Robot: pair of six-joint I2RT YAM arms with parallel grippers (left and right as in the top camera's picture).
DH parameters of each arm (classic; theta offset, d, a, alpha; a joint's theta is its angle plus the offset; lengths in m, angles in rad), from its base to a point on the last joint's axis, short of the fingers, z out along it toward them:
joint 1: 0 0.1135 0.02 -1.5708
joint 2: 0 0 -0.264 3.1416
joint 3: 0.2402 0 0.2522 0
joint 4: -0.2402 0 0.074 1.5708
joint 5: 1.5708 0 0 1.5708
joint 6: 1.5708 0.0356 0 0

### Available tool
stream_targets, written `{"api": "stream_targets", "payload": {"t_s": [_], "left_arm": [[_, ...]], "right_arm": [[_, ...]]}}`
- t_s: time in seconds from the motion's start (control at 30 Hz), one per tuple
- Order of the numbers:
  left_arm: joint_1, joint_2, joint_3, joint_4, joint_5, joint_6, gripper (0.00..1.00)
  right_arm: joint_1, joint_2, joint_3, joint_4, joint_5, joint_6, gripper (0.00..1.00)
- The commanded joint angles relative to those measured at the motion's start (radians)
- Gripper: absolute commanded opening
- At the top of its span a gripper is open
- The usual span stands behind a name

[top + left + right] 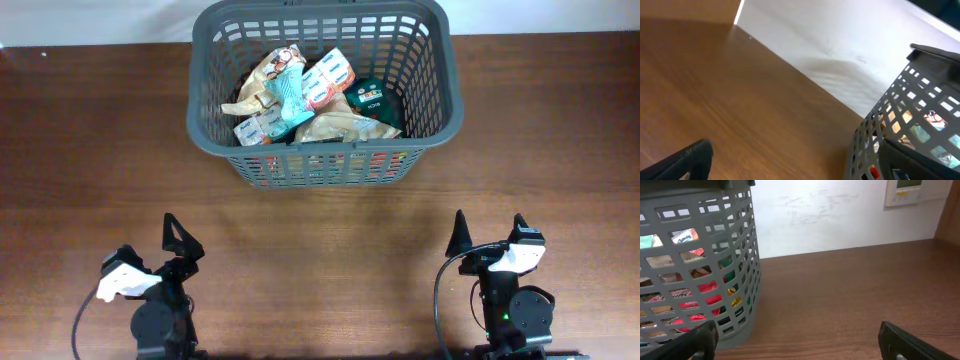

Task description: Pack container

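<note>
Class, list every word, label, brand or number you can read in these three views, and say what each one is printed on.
No text is clear enough to quote.
Dark green packet in the container: white label, too small to read.
Blue-and-white packets: print blurred.
Wall panel, right wrist view: markings too blurred to read.

Two robot arms sit on the near side of the basket (320, 165); the left arm (152, 318), off the basket's left corner, is matt black with a white cover (122, 280) and a dark cable (78, 322); the right arm (518, 312), off its right corner, is black with a white cap (510, 258), a black cable (437, 300) and a tiny green light (505, 318); the left gripper (182, 240) and right gripper (490, 238) have black, tapering fingers.
</note>
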Motion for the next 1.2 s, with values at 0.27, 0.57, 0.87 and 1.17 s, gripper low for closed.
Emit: {"api": "stream_targets", "payload": {"t_s": [0.27, 0.57, 0.87, 1.17], "left_arm": [[0.006, -0.025, -0.016, -0.008, 0.095, 0.311, 0.99], [0.006, -0.024, -0.016, -0.006, 0.095, 0.463, 0.99], [0.006, -0.024, -0.016, -0.006, 0.095, 0.463, 0.99], [0.006, -0.024, -0.016, -0.006, 0.095, 0.463, 0.99]], "right_arm": [[-0.003, -0.01, -0.007, -0.007, -0.002, -0.007, 0.99], [-0.003, -0.01, -0.007, -0.007, -0.002, -0.007, 0.99], [-0.003, -0.01, -0.007, -0.007, -0.002, -0.007, 0.99], [-0.003, -0.01, -0.007, -0.007, -0.002, -0.007, 0.99]]}}
